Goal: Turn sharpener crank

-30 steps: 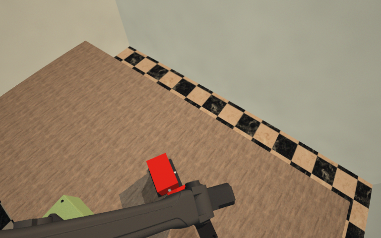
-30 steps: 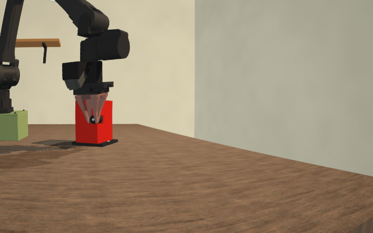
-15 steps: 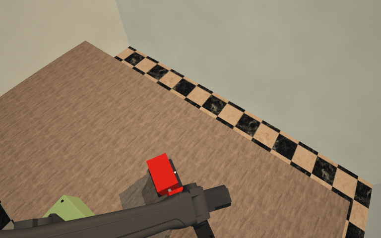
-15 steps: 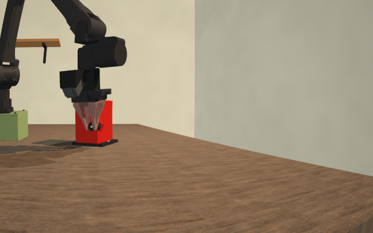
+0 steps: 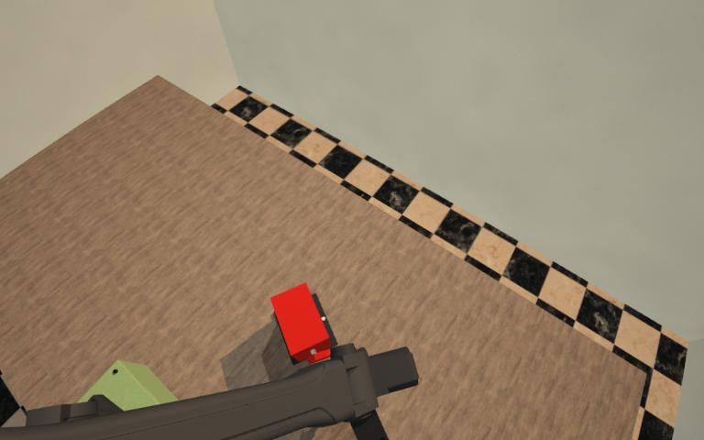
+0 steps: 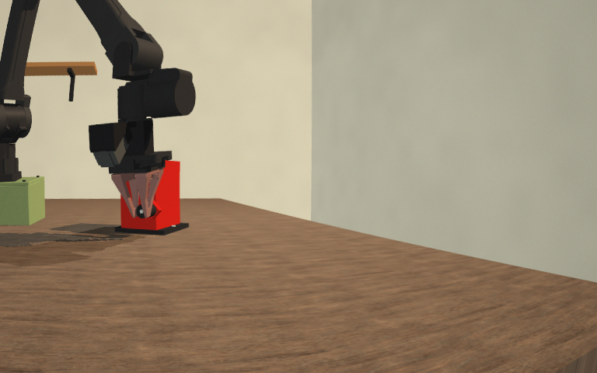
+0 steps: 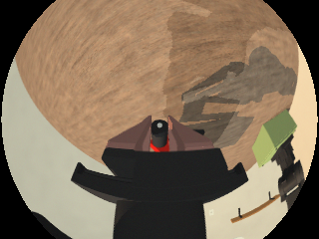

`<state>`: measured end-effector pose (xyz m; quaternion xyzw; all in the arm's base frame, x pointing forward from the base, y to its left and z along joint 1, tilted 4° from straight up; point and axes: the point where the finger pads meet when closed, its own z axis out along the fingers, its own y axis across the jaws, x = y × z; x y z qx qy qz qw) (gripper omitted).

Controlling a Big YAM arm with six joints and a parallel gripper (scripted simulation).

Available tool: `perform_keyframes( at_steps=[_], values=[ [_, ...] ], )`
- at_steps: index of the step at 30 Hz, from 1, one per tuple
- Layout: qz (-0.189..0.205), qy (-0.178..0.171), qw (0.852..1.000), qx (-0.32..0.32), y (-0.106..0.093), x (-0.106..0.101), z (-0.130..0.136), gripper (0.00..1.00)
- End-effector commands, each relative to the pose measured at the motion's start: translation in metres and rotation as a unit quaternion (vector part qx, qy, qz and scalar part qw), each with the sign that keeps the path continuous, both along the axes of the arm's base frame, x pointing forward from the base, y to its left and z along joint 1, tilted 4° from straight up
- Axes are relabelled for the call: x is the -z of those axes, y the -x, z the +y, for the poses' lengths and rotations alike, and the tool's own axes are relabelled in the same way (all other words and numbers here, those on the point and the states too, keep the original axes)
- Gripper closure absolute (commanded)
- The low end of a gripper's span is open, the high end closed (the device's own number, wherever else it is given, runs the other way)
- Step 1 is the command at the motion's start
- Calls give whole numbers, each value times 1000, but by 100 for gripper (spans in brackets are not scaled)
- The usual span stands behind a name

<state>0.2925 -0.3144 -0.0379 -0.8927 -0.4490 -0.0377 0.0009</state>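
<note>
The red box-shaped sharpener stands upright on a black base plate on the wooden table. Its crank ends in a black round knob, low on the side that faces the exterior view. My gripper points down from above with its brownish fingers shut on that knob, near the sharpener's lower left part. In the top view the arm covers the crank side; only a small red part shows beside the wrist.
A green box bears the arm's base, left of the sharpener. An orange wall shelf hangs behind. A checkered floor strip runs along the table's far edge.
</note>
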Motion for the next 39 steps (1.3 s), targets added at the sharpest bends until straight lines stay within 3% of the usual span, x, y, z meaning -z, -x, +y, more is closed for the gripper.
perform_keyframes(
  at_steps=[1,39],
  values=[
    [9,-8,1000,2,12,14,1,85],
    [2,-1,1000,2,47,9,27,85]
  ],
)
